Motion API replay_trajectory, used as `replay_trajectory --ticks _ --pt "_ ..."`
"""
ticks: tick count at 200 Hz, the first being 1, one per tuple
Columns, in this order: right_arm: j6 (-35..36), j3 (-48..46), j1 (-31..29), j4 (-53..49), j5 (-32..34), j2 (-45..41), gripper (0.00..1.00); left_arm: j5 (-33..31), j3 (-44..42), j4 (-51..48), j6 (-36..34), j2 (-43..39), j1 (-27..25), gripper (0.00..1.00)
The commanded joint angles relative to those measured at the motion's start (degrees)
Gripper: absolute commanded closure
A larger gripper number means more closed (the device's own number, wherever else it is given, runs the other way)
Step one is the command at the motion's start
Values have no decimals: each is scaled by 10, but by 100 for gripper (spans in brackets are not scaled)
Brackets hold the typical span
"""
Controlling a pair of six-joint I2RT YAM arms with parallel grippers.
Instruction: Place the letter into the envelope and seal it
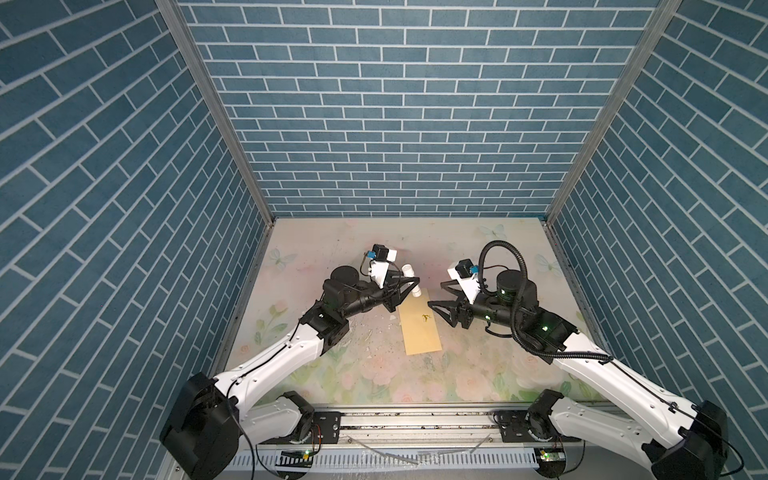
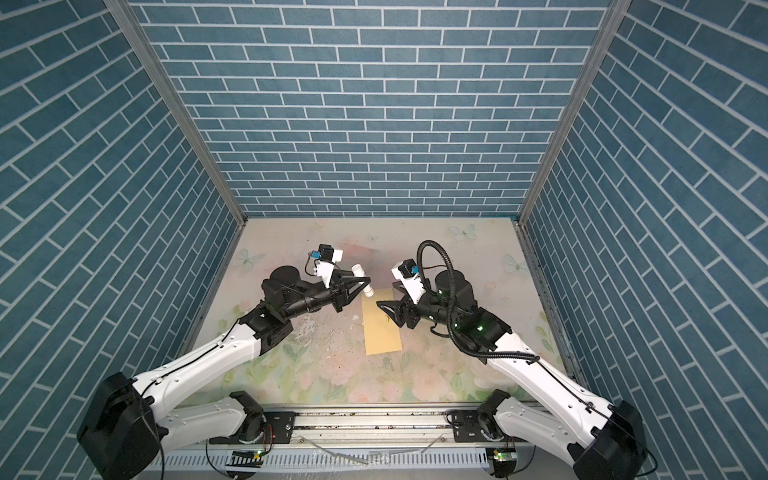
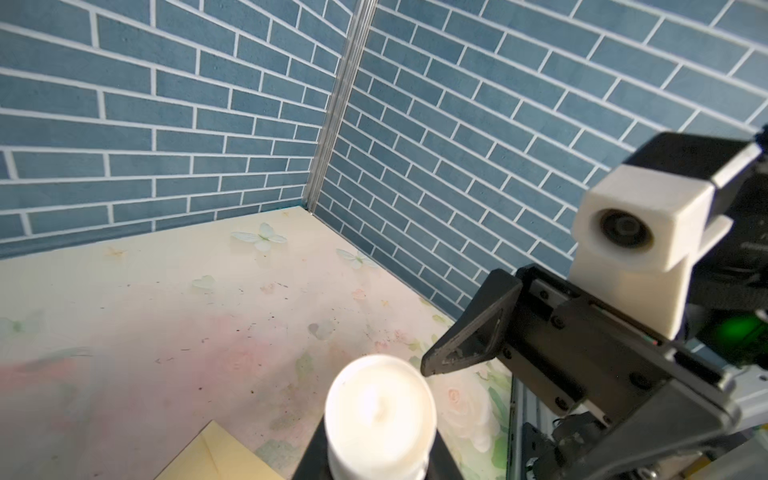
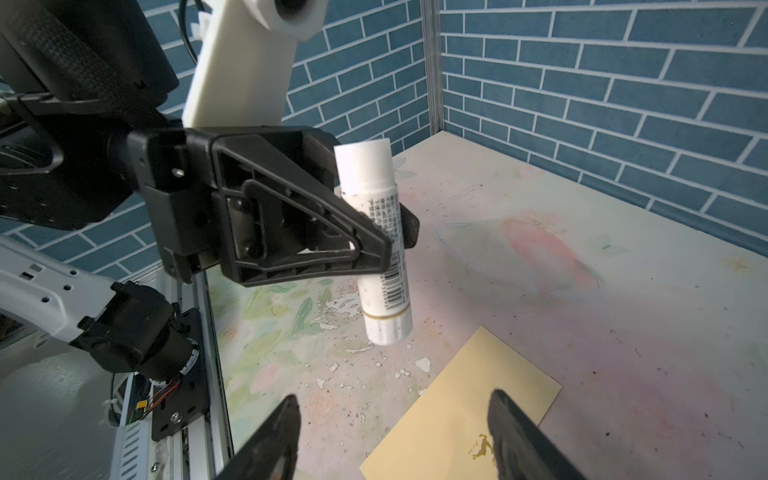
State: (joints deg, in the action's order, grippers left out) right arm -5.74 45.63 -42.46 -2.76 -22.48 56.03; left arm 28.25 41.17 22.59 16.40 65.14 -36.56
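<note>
The envelope [image 1: 419,328] lies flat on the worktop [image 1: 374,249] between the two arms. Its long axis runs from the near side toward the back wall, leaning slightly to the left at the far end. I see no flap standing up. It reads as a plain closed rectangle, and I cannot tell whether it is glued down. The letter is not in view anywhere, so I judge it is already inside, though the pictures cannot confirm that.

The left jaws are clenched around a white glue stick [image 4: 384,299], gripping it about midway along its barrel. The stick hangs roughly upright, with its lower end high above the worktop and clear of the paper.

The right jaws are spread wide with nothing between them. They hover over the envelope's right long edge, near the small gold mark [image 4: 482,451], and from the right wrist view the sheet lies below and ahead of them.

Both arms are close to the far half. I judge that the next move depends on the right jaws working that end while the stick waits.
</note>
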Motion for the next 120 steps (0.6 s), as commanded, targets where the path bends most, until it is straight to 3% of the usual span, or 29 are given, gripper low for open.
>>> replay_trajectory --ticks 1,62,120 --pt "8 -11 2 -17 -16 -21 29 -58 -10 -61 -168 -26 -15 100" --pt "16 8 1 -25 2 -21 29 -94 -72 -13 -295 -63 -37 100" --pt "26 47 -20 -18 5 17 29 -94 -88 12 -312 -60 -51 100"
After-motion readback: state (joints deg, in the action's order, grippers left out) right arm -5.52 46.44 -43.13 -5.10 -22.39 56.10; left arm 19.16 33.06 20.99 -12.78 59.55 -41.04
